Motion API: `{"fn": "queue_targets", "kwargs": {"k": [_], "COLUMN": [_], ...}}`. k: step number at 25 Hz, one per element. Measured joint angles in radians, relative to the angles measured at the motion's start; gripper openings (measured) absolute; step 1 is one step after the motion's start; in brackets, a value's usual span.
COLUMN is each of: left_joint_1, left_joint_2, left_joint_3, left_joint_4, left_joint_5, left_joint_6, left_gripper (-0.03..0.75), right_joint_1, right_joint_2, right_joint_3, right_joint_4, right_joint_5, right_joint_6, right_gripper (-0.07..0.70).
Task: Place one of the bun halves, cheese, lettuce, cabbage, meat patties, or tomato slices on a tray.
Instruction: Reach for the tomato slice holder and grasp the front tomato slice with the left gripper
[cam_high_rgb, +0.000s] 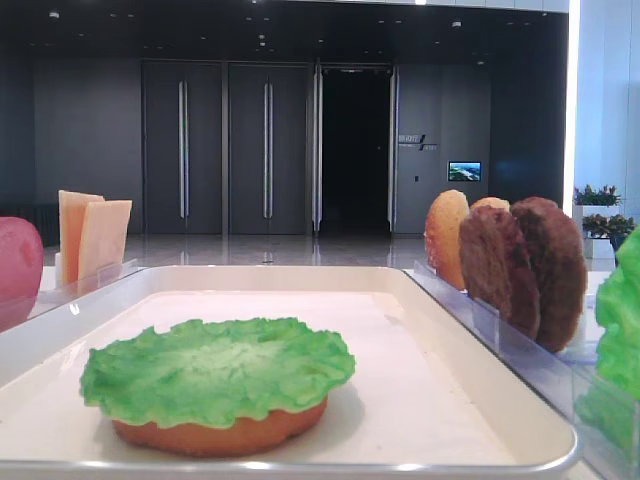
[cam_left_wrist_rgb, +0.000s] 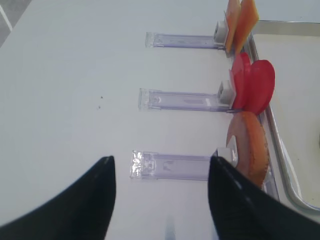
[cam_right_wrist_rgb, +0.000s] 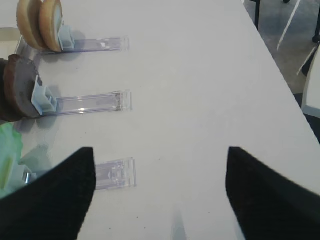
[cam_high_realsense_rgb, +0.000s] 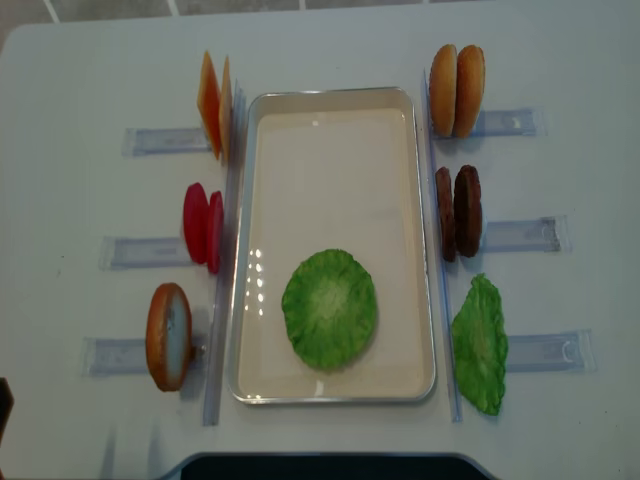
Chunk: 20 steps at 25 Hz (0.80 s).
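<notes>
- on my right wrist camera the right gripper (cam_right_wrist_rgb: 157, 192) has its two black fingers spread wide over bare white table (cam_right_wrist_rgb: 200, 75), nothing between them
- on my left wrist camera the left gripper (cam_left_wrist_rgb: 162, 195) is spread too, hanging over the table with nothing pinched, a clear holder (cam_left_wrist_rgb: 170, 166) just ahead of it
- nearest on the tray (cam_high_realsense_rgb: 330, 120): a lettuce (cam_high_realsense_rgb: 329, 308) leaf lies flat in the near half, and the low front view shows it on top of a bun half (cam_high_rgb: 220, 432)
- left of the tray at the near end, one bun half (cam_high_realsense_rgb: 168, 336) stands on edge in its holder
- right of the tray at the near end, a second green leaf (cam_high_realsense_rgb: 480, 345) leans at its holder
- middle row: tomato slices (cam_high_realsense_rgb: 203, 227) stand upright on the left, just beside the tray rim; two meat patties (cam_high_realsense_rgb: 459, 212) stand upright on the right
- far row: cheese (cam_high_realsense_rgb: 214, 104) slices on edge at the left, a pair of bun halves (cam_high_realsense_rgb: 457, 90) standing side by side at the right
- beyond the table, in the low view, i see dark doors (cam_high_rgb: 225, 150) and a small lit screen (cam_high_rgb: 464, 171)
</notes>
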Motion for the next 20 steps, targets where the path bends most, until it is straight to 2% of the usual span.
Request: {"fn": "queue_targets", "kwargs": {"k": [20], "left_joint_1": [0.000], "left_joint_2": [0.000], "left_joint_3": [0.000], "left_joint_4": [0.000], "left_joint_5": [0.000], "left_joint_6": [0.000], "left_gripper": [0.453], "right_joint_1": [0.000], "right_joint_2": [0.000], "right_joint_3": [0.000], "right_joint_4": [0.000], "right_joint_5": [0.000], "right_joint_6": [0.000], "right_gripper": [0.541]}}
